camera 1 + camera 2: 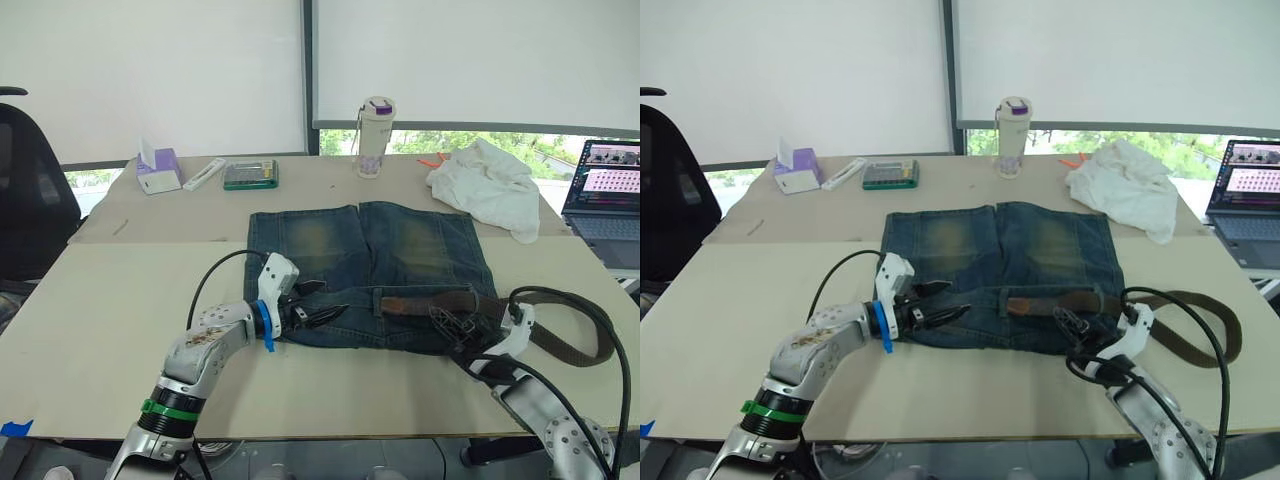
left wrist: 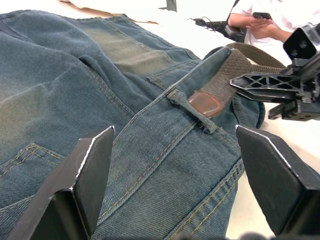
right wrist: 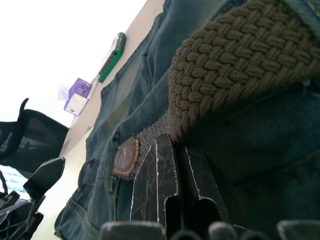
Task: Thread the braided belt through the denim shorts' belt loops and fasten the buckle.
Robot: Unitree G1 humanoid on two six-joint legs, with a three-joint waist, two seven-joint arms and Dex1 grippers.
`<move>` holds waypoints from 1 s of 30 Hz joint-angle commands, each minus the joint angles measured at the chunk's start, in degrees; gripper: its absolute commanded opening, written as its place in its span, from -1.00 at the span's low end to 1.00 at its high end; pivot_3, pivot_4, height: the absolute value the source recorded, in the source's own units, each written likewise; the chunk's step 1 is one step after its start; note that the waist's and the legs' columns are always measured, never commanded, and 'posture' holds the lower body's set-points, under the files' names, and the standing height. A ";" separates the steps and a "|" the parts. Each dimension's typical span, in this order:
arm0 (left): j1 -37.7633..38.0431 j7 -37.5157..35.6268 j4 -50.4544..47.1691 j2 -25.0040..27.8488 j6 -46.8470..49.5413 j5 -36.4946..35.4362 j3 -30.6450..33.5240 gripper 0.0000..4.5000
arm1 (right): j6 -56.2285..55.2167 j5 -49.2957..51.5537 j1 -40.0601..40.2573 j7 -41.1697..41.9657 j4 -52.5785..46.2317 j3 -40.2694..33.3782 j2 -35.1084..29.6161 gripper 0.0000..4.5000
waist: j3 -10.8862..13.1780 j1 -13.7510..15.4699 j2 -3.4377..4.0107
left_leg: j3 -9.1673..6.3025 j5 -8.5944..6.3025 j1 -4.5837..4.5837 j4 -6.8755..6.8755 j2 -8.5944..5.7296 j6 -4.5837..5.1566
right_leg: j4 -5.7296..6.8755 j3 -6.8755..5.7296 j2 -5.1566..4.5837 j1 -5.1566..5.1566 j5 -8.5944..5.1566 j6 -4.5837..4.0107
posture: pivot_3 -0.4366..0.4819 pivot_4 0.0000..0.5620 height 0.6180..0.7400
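The long dark brown braided belt [image 1: 430, 301] lies along the waistband of the faded blue denim shorts [image 1: 370, 265], its leather-capped tip [image 2: 205, 104] just short of a narrow denim belt loop [image 2: 192, 109] near the middle of the waistband, while the rest of the strap curls off the shorts' 3 o'clock side in a loop on the pale worktop [image 1: 110, 330]. The shorts lie flat at the worktop's centre, waistband towards the robot and legs pointing to 12 o'clock. The right gripper [image 1: 1072, 327] sits at the 3 o'clock part of the waistband, its jaws closed together and pressed against the belt; whether they actually pinch the strap cannot be told. The left gripper [image 1: 318, 303] hovers over the waistband's 9 o'clock end with its jaws spread apart, gripping nothing. At 1 o'clock from the shorts lies a crumpled white cloth [image 1: 488, 187], at 12 o'clock stands a clear drinking bottle [image 1: 376, 137], and at 11 o'clock rest a green calculator [image 1: 250, 174] and a purple tissue box [image 1: 158, 168]. An open laptop [image 1: 606, 203] sits at 2 o'clock.
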 commanded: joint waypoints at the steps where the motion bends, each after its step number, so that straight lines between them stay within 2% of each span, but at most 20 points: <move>1: 0.33 -0.71 -2.63 -0.27 -0.89 0.05 -0.10 0.82 | -4.36 -2.29 -1.78 -0.62 0.95 -2.90 0.70 -1.00 | 0.00 0.05 0.00 | 0.00 0.00 0.00 0.00 0.00 0.00 | 0.00 -0.01 0.00 0.00 0.00 0.00 | -0.05 -0.47 1.00; 4: 0.68 -0.76 -3.03 -0.28 -0.71 -0.03 0.03 0.82 | -4.21 -2.53 -1.42 0.29 1.38 -3.20 0.44 -1.00 | 0.00 0.14 0.00 | 0.00 0.00 -0.01 0.00 -0.03 0.00 | 0.00 -0.01 0.00 0.00 0.00 0.01 | -0.05 -0.47 1.00; 10: 1.18 -0.60 -3.30 -0.58 -0.41 -0.12 0.06 0.82 | -1.01 -2.04 -0.36 3.05 -2.13 1.16 0.54 -1.00 | 0.00 -0.05 0.00 | 0.00 0.00 -0.01 0.00 0.00 0.00 | 0.02 0.01 0.02 0.00 0.00 0.01 | -0.05 -0.47 1.00; 23: 2.33 2.28 -1.40 -2.90 1.34 -0.75 2.20 0.82 | -1.06 -3.64 -4.44 -3.39 -3.09 9.85 8.97 -1.00 | 0.00 -0.20 0.01 | -0.03 0.00 0.02 0.00 0.02 0.00 | 0.06 0.03 0.05 -0.04 0.00 0.01 | -0.05 -0.47 1.00; 27: 1.66 6.11 1.33 -5.89 2.84 -2.33 5.59 0.82 | -1.94 -4.16 -5.11 -3.95 -1.45 10.50 11.33 -1.00 | 0.00 -0.20 0.00 | -0.03 0.00 0.01 0.00 0.02 0.00 | 0.07 0.03 0.04 -0.06 0.00 0.00 | -0.05 -0.47 1.00; 30: 0.74 11.31 3.97 -10.44 5.31 -5.86 10.71 0.82 | -2.61 1.67 -5.59 -3.53 -1.34 8.03 14.61 -1.00 | 0.00 -0.18 -0.03 | -0.03 0.00 0.01 0.00 0.02 0.00 | 0.08 0.02 0.02 -0.07 0.00 0.01 | -0.05 -0.47 1.00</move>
